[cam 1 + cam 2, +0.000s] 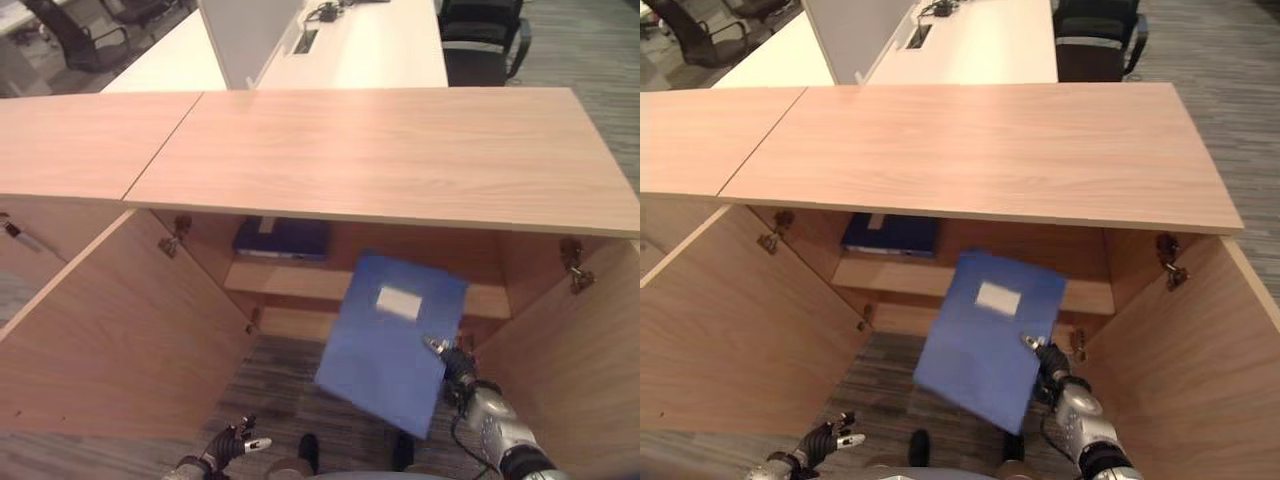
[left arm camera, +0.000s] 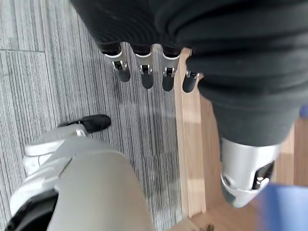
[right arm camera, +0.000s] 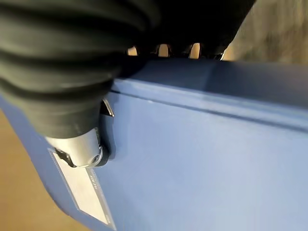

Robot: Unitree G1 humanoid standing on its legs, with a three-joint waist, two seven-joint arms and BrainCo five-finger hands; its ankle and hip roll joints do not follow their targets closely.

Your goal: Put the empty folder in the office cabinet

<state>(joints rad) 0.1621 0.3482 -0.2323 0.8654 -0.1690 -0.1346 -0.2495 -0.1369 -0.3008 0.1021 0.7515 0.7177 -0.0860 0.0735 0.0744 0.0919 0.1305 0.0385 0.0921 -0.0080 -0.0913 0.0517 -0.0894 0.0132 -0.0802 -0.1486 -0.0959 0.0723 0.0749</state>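
A light blue folder [image 1: 390, 340] with a white label hangs tilted in front of the open office cabinet [image 1: 380, 150], its upper edge near the inner shelf [image 1: 290, 282]. My right hand [image 1: 468, 383] is shut on the folder's right edge; in the right wrist view the thumb [image 3: 91, 149] presses on the blue cover [image 3: 192, 168] and the fingers wrap behind it. Low at the left, over the carpet, my left hand [image 1: 232, 440] holds nothing, and its fingers [image 2: 144, 72] are straight in the left wrist view.
A dark blue folder [image 1: 283, 238] lies on the shelf at the back left. The cabinet's left door [image 1: 120, 330] and right door [image 1: 580, 370] stand open on either side. Behind the cabinet are a white desk [image 1: 350, 45] and black office chairs [image 1: 480, 40].
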